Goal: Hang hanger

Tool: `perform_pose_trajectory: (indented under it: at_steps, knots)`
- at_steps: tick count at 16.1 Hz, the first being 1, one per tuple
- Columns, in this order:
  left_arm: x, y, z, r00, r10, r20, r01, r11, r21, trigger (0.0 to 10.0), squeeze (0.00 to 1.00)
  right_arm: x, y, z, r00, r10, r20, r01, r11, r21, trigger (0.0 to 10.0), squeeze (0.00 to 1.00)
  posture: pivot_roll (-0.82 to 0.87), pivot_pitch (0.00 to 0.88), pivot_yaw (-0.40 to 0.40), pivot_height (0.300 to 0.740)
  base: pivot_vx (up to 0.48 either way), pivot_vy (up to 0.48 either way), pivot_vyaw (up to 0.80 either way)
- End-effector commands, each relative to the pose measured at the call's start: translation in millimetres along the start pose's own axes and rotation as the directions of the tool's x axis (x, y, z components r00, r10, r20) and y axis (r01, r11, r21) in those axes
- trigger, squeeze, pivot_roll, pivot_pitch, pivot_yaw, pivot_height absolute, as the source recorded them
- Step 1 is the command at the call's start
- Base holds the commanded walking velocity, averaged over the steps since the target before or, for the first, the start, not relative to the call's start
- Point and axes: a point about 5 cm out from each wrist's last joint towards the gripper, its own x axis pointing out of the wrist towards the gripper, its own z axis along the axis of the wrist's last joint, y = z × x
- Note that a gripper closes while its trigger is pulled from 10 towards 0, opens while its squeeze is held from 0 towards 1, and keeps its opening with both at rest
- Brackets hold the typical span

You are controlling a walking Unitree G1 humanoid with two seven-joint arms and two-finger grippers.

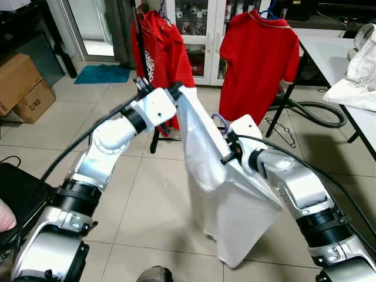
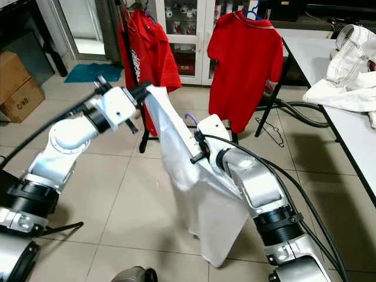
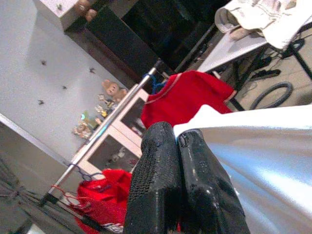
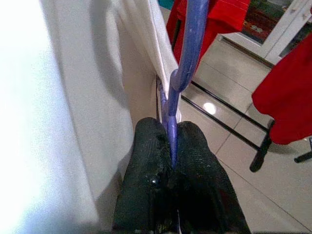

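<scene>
A white shirt (image 1: 223, 200) hangs between my two arms, on a blue-purple hanger (image 4: 187, 53) whose hook (image 1: 220, 122) pokes up at the collar. My left gripper (image 1: 174, 91) is shut on the shirt's upper corner (image 3: 204, 119), holding it high. My right gripper (image 1: 228, 151) is shut on the hanger's neck at the collar, fingers (image 4: 195, 161) clamped around the blue stem. Behind stands a clothes rack with a metal rail (image 3: 112, 109) carrying three red shirts (image 1: 258, 59) (image 1: 158, 53) on hangers.
A white table (image 1: 343, 64) with pale laundry (image 1: 361, 56) runs along the right, a hose (image 1: 320, 111) on the floor beneath it. Cardboard boxes (image 1: 20, 85) sit at the left. A glass cabinet (image 1: 200, 29) stands behind the rack. Tiled floor lies in front.
</scene>
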Motion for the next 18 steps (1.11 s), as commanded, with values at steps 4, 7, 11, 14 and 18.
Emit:
perform_pose_trajectory:
  at_steps: [4,7,11,14,18]
  knots:
    - [-0.4,-1.3,0,1.0,-0.014,0.001,0.014,1.0,0.027,0.0,0.0,-7.9,-19.2,29,0.975,-0.086,0.205,0.042,0.977,0.21,10.0,0.0,-0.02,0.0,0.06,0.74,0.0,0.0,0.0]
    - [0.5,-19.2,-3,0.996,-0.085,-0.01,0.085,0.996,0.008,0.0,0.0,-14.7,-19.7,41,0.955,-0.04,0.295,-0.033,0.971,0.239,10.0,0.0,-0.02,0.0,0.06,0.74,0.0,0.0,0.0]
    - [6.3,-63.5,2,0.961,-0.277,0.006,0.277,0.958,-0.077,0.0,0.0,-21.5,-16.0,64,0.896,-0.013,0.444,-0.095,0.971,0.22,10.0,0.0,-0.03,0.0,0.061,0.74,0.0,0.0,0.0]
    - [7.7,-76.6,1,0.941,-0.339,-0.009,0.336,0.937,-0.091,0.0,0.0,-23.8,-14.0,72,0.868,-0.014,0.496,-0.111,0.969,0.222,10.0,0.0,-0.03,0.0,0.061,0.74,0.0,0.0,0.0]
    - [3.7,-73.6,-9,0.944,-0.324,-0.059,0.307,0.931,-0.196,10.0,0.0,-22.0,-10.8,71,0.867,0.003,0.498,-0.112,0.976,0.188,10.0,0.0,-0.02,0.0,0.058,0.74,0.0,0.0,0.0]
